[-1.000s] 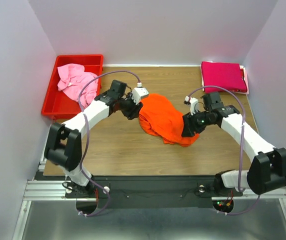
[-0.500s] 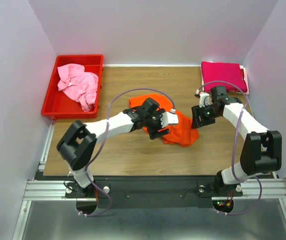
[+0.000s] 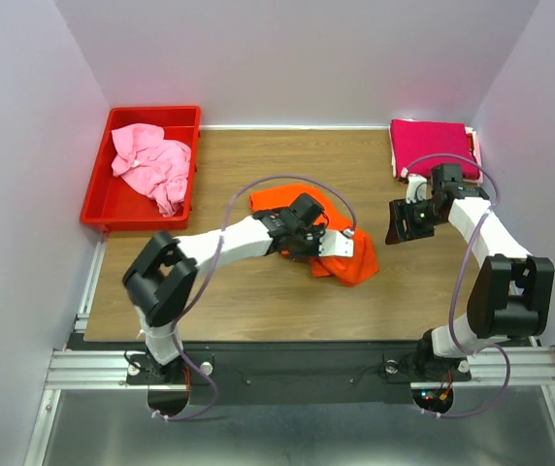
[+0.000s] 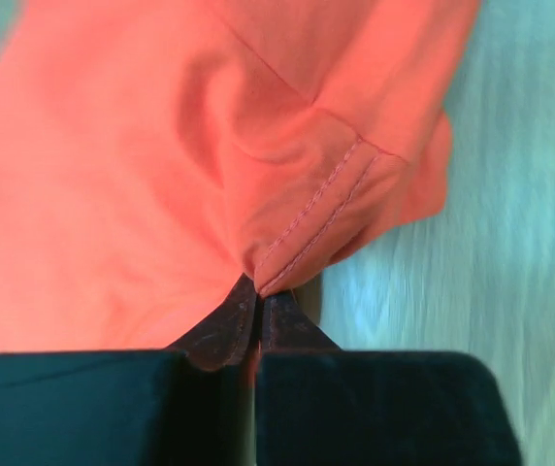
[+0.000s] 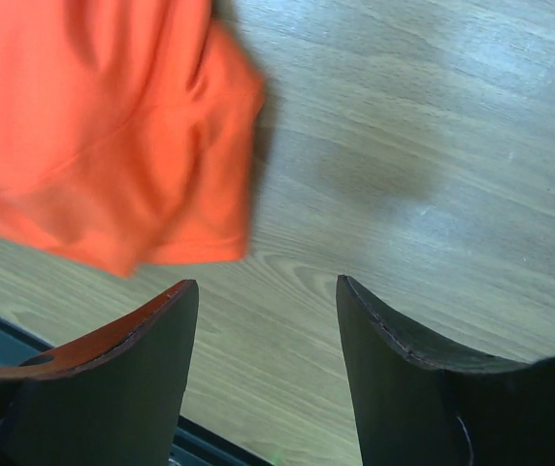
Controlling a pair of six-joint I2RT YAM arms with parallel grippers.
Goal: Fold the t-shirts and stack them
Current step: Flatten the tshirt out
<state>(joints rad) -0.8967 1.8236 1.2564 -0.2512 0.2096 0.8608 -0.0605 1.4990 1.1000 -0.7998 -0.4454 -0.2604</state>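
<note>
The orange t-shirt (image 3: 276, 201) lies crumpled in the middle of the table. My left gripper (image 3: 318, 260) reaches across it and is shut on a stitched hem of the orange t-shirt (image 4: 113, 175); in the left wrist view the left gripper (image 4: 258, 291) pinches the cloth at its very tips. My right gripper (image 3: 400, 227) hovers open to the right of the shirt. In the right wrist view the right gripper (image 5: 266, 283) has only bare wood between its fingers, and the orange t-shirt (image 5: 113, 126) lies at the upper left. The magenta t-shirt (image 3: 433, 146) lies folded at the back right. The light pink t-shirt (image 3: 146, 160) is bunched in the bin.
A red plastic bin (image 3: 98, 209) stands at the back left corner. White walls close in the table on three sides. Bare wood shows in front of the orange t-shirt and between it and the magenta one.
My left arm swung from the shirt's left side across to its right front and shut on the hem. My right gripper drew back to the right. The shirt stayed about the same size.
</note>
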